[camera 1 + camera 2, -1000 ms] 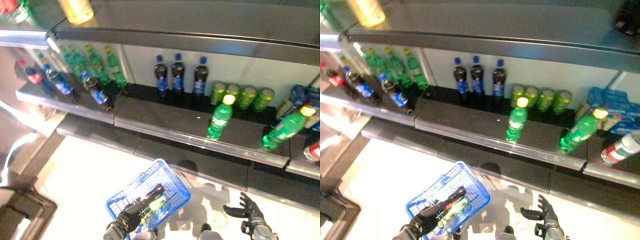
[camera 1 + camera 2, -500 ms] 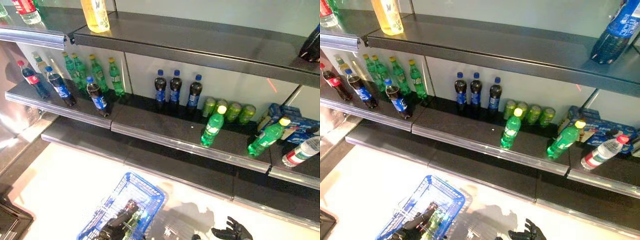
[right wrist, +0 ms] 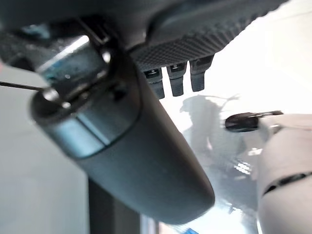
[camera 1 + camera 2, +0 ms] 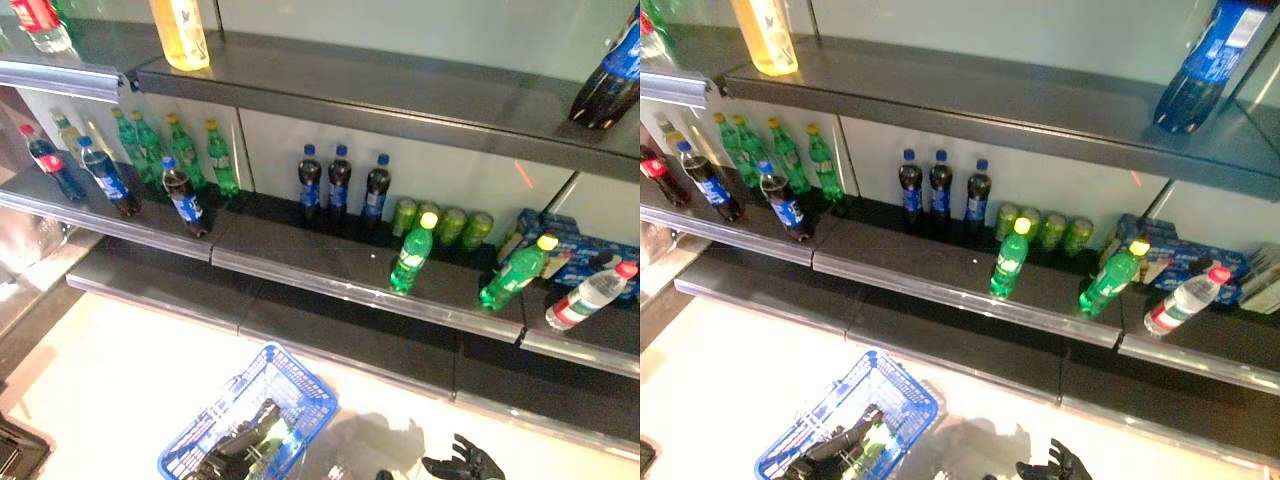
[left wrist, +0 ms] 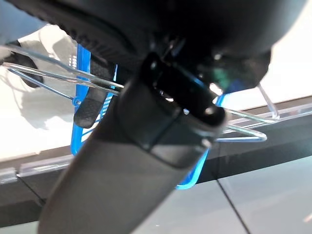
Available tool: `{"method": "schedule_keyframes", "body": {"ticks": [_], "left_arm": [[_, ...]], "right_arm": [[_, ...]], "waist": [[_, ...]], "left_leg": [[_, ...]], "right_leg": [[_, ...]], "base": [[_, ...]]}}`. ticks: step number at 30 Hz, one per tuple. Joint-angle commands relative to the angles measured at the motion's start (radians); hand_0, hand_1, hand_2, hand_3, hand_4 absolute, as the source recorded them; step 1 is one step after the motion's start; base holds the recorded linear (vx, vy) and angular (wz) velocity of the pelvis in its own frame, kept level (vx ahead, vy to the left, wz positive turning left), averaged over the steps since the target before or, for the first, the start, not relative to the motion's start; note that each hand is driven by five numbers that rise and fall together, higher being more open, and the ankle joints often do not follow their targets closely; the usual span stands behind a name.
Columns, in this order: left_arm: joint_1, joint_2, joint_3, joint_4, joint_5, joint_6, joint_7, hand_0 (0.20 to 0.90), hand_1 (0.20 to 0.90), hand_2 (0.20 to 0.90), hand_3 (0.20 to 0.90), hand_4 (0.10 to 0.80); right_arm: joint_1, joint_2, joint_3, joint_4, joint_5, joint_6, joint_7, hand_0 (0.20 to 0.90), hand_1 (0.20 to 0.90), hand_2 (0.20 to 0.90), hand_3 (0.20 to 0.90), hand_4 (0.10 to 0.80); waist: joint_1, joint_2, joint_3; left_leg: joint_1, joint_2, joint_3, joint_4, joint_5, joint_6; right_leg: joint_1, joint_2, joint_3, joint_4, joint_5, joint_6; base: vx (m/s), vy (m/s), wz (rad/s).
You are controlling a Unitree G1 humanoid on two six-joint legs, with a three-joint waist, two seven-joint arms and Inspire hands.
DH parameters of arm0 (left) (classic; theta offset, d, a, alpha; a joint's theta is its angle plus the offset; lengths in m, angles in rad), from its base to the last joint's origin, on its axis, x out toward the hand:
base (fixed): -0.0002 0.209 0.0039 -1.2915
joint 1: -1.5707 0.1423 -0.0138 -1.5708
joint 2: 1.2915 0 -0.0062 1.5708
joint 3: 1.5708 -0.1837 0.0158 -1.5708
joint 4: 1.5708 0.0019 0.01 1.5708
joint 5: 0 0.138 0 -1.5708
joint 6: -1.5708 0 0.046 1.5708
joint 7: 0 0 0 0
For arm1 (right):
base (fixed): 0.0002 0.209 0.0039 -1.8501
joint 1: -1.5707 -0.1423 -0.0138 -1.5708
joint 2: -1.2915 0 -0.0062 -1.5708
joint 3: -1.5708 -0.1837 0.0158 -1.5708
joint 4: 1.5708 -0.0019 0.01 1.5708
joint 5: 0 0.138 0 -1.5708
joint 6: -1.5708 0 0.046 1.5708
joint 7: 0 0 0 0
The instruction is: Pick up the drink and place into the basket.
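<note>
Below the shelves, we hold the blue basket with a drink already inside.

Our left hand is curled round the basket's wire handle, and a green-labelled bottle lies in the basket just beside that hand. Right of the basket, well apart from it, our right hand hangs over the pale floor with fingers spread and nothing in them. Above the basket, the shelves carry upright green bottles and dark cola bottles.
</note>
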Motion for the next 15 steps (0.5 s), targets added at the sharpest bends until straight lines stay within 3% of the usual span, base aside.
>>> {"method": "schedule_keyframes", "body": {"ticks": [1, 8, 15], "left_arm": [[-0.154, 0.023, -0.006, -0.08, -0.081, -0.107, -0.08, 0.3, 0.3, 0.3, 0.2, 0.1], [-0.203, 0.036, -0.033, -0.078, -0.097, -0.11, -0.083, 0.3, 0.3, 0.3, 0.2, 0.1], [-0.252, 0.037, -0.06, -0.086, -0.14, -0.137, -0.082, 0.3, 0.3, 0.3, 0.2, 0.1]], "right_arm": [[-0.147, -0.076, 0.015, -0.01, 0.076, -0.051, 0.008, 0.9, 0.9, 0.9, 0.9, 0.8], [-0.169, -0.087, 0.046, -0.044, 0.087, -0.079, 0.016, 0.9, 0.9, 0.9, 0.9, 0.8], [-0.223, -0.106, 0.078, -0.073, 0.1, -0.128, 0.017, 0.9, 0.9, 0.9, 0.9, 0.8]], "waist": [[-0.001, 0.048, 0.163], [-0.002, 0.041, 0.235], [-0.005, 0.042, 0.292]], "left_leg": [[-0.04, -0.002, -0.029, -0.001, -0.027, -0.004], [-0.111, -0.002, -0.058, 0.022, 0.001, -0.006], [-0.278, -0.018, -0.1, 0.307, -0.075, 0.0]], "right_leg": [[-0.065, 0.023, 0.003, 0.037, -0.013, 0.01], [-0.15, 0.037, 0.022, 0.106, -0.034, -0.009], [-0.291, -0.014, 0.017, 0.333, -0.106, -0.034]], "base": [[-0.228, -0.031, -0.01], [-0.101, -0.029, -0.09], [-0.143, -0.011, -0.01]]}}
